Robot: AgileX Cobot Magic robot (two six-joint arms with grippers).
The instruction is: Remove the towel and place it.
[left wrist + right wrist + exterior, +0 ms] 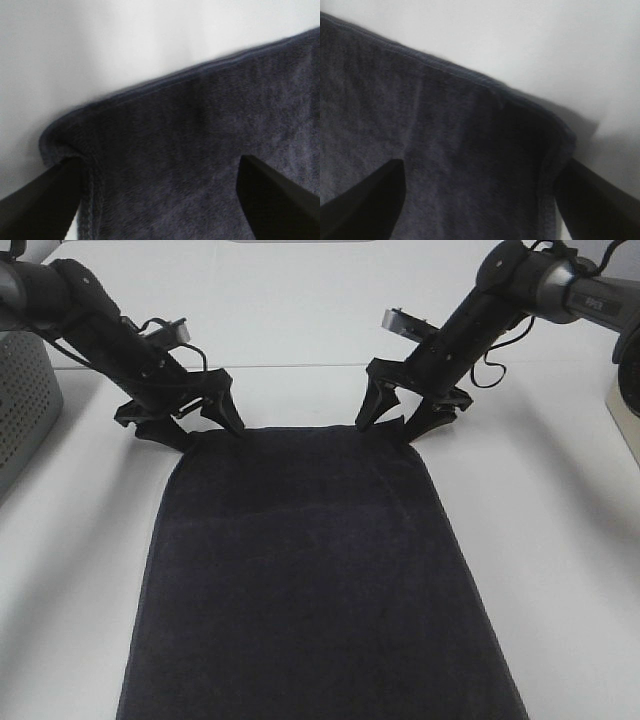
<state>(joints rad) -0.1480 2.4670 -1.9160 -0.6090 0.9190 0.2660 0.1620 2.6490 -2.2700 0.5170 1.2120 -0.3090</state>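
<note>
At the left edge of the overhead frame a grey perforated basket (18,405) sits on the white table (570,560); just right of it, my left gripper (208,432) is down at one far corner of the towel (320,580), jaws spread wide, the corner lying loose between them and nothing pinched; the towel itself lies flat down the centre of the frame, running from the two grippers to the bottom edge, a long rectangle of near-black navy terry with a fuzzy nap, a stitched hem and rounded corners; at upper right my right gripper (390,428) straddles the other far corner, jaws likewise apart and gripping nothing, one finger on the cloth and one just off its edge; I judge the cloth soft, limp and light, certain to sag and fold once lifted, not fragile and not slippery; the hemmed corners look like the best hold, being the thickest part, and I would take both together so it hangs evenly.
</note>
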